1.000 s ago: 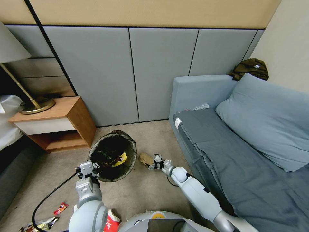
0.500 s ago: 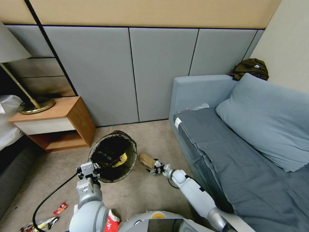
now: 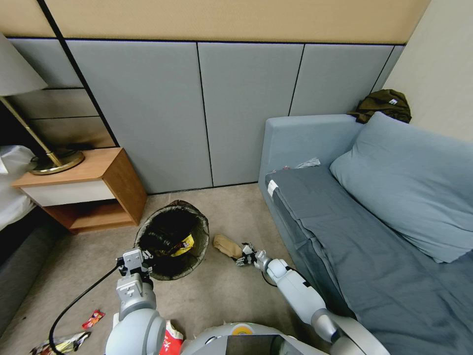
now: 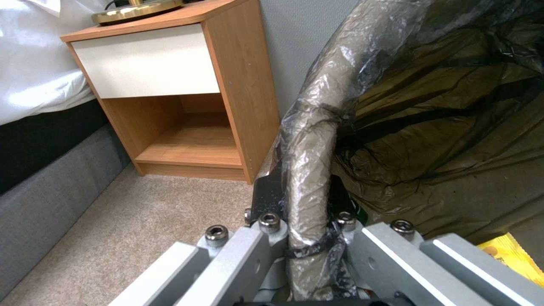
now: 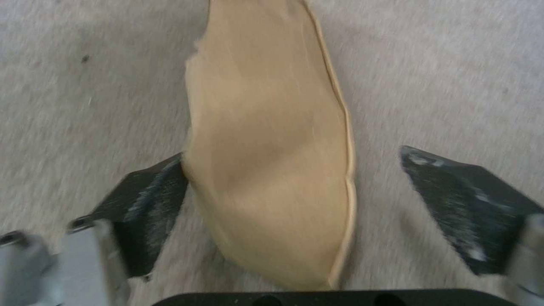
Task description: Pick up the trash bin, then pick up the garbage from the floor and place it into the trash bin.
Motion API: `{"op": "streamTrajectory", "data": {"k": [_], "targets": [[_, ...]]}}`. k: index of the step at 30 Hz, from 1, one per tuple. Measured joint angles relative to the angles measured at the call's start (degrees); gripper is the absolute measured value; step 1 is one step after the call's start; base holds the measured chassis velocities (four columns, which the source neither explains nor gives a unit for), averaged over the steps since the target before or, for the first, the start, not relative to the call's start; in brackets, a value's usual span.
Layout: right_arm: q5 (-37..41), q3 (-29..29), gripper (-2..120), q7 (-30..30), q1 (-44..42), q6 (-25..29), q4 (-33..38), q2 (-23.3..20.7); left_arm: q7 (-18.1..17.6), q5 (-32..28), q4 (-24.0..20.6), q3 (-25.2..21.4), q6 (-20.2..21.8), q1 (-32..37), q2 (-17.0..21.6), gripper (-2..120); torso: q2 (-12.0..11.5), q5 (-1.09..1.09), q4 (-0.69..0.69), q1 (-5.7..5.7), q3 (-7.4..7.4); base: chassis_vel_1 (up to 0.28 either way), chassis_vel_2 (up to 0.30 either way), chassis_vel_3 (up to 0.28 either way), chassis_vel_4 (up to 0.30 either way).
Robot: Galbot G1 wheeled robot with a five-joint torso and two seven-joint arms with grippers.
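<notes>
Bin point(image 3: 172, 236) at lower centre-left, its rim clamped in my left gripper point(image 3: 133, 259), already holds packets. My right gripper point(image 5: 295, 199) straddles the brown paper bag point(image 5: 272, 161), spread wide, not yet pinching; floor litter point(image 3: 92, 318) lower left remains.

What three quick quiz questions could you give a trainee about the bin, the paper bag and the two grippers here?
1. True or false: the left gripper is clamped on the rim of the bin.
2. The brown paper bag is: A) inside the bin, B) on the carpet between the right gripper's open fingers, C) on the sofa.
3. Fill in: a yellow packet lies inside the ____.

Key
1. True; its fingers pinch the bag-covered rim.
2. B; the right gripper is open around the bag, on the carpet between the bin and the sofa.
3. Bin.
</notes>
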Motion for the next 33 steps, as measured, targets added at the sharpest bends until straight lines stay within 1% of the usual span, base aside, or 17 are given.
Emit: {"op": "streamTrajectory", "data": {"k": [2, 3, 4, 6, 7, 8, 9, 11, 12, 14, 15, 17, 18, 19, 22, 25, 33], "targets": [[0.1, -0.1, 75, 0.2, 0.1, 0.1, 0.4, 0.0, 0.0, 0.0, 0.0, 0.0, 0.0, 0.1, 0.0, 0, 0.0, -0.01, 0.00, 0.00, 0.00, 0.000, 0.000, 0.000, 0.000], [0.1, -0.2, 71, 0.2, 0.1, 0.1, 0.6, -0.1, 0.0, 0.0, 0.0, 0.0, 0.0, 0.1, 0.0, 0, 0.0, 0.00, -0.01, 0.00, 0.00, 0.000, 0.000, 0.000, 0.000], [0.1, -0.2, 71, 0.2, 0.1, 0.1, 0.6, -0.1, 0.0, 0.0, 0.0, 0.0, 0.0, 0.1, 0.0, 0, 0.0, 0.00, -0.01, 0.00, 0.00, 0.000, 0.000, 0.000, 0.000], [0.1, -0.2, 64, 0.3, 0.1, 0.2, 0.9, -0.1, 0.0, 0.0, 0.0, 0.0, 0.0, 0.1, 0.0, 0, 0.0, 0.00, -0.01, 0.00, 0.00, 0.000, 0.000, 0.000, 0.000], [0.1, -0.2, 57, 0.4, 0.1, 0.2, 1.0, -0.2, 0.0, 0.0, 0.0, 0.0, 0.0, 0.1, 0.0, 0, 0.0, 0.00, -0.01, 0.00, 0.00, 0.000, 0.000, 0.000, 0.000], [0.1, -0.2, 57, 0.4, 0.1, 0.2, 1.0, -0.2, 0.0, 0.0, 0.0, 0.0, 0.0, 0.1, 0.0, 0, 0.0, 0.00, -0.01, 0.00, 0.00, 0.000, 0.000, 0.000, 0.000], [0.1, -0.2, 53, 0.4, 0.1, 0.2, 1.0, -0.2, 0.0, 0.0, 0.0, 0.0, 0.0, 0.1, 0.0, 0, 0.0, 0.00, -0.01, 0.00, 0.00, 0.000, 0.000, 0.000, 0.000], [0.2, -0.2, 41, 0.5, 0.1, 0.2, 1.2, -0.3, 0.0, 0.0, 0.0, 0.0, 0.0, 0.1, 0.0, 0, 0.0, 0.00, -0.01, 0.00, 0.00, 0.000, 0.000, 0.000, 0.000], [0.2, -0.2, 41, 0.5, 0.1, 0.2, 1.2, -0.3, 0.0, 0.0, 0.0, 0.0, 0.0, 0.1, 0.0, 0, 0.0, 0.00, -0.01, 0.00, 0.00, 0.000, 0.000, 0.000, 0.000], [0.3, -0.2, 31, 0.6, 0.1, 0.3, 1.3, -0.3, 0.0, 0.1, 0.0, 0.0, 0.0, 0.1, 0.0, 0, 0.0, 0.00, -0.01, 0.00, 0.00, 0.000, 0.000, 0.000, 0.000], [0.3, -0.2, 31, 0.6, 0.1, 0.3, 1.3, -0.3, 0.0, 0.1, 0.0, 0.0, 0.0, 0.1, 0.0, 0, 0.0, 0.00, -0.01, 0.00, 0.00, 0.000, 0.000, 0.000, 0.000], [0.3, -0.2, 23, 0.8, 0.0, 0.3, 1.3, -0.3, 0.0, 0.1, 0.0, 0.0, 0.0, 0.1, 0.0, 0, 0.0, 0.00, -0.01, 0.00, 0.00, 0.000, 0.000, 0.000, 0.000], [0.4, -0.2, 17, 0.9, -0.1, 0.4, 1.3, -0.3, 0.0, 0.1, 0.0, 0.1, 0.0, 0.1, 0.0, 0, 0.0, 0.00, -0.01, 0.00, 0.00, 0.000, 0.000, 0.000, 0.000], [0.4, -0.2, 17, 0.9, -0.1, 0.4, 1.3, -0.3, 0.0, 0.1, 0.0, 0.1, 0.0, 0.1, 0.0, 0, 0.0, 0.00, -0.01, 0.00, 0.00, 0.000, 0.000, 0.000, 0.000], [0.4, -0.2, 3, 1.1, -0.2, 0.4, 1.4, -0.3, 0.0, 0.1, 0.0, 0.1, 0.0, 0.1, 0.0, 0, 0.0, 0.00, -0.01, 0.00, 0.00, 0.000, 0.000, 0.000, 0.000], [0.6, -0.2, 0, 1.2, -0.2, 0.5, 1.5, -0.5, 0.0, 0.1, 0.0, 0.1, 0.0, 0.1, 0.1, 0, 0.0, 0.00, -0.01, 0.00, 0.00, 0.000, 0.000, 0.000, 0.000], [1.0, -0.1, 0, 1.4, -0.1, 0.5, 1.7, -0.8, 0.0, 0.1, -0.1, 0.1, 0.0, -0.1, 0.2, 0, 0.0, 0.00, -0.01, 0.00, 0.00, 0.000, 0.000, 0.000, 0.000]]}}
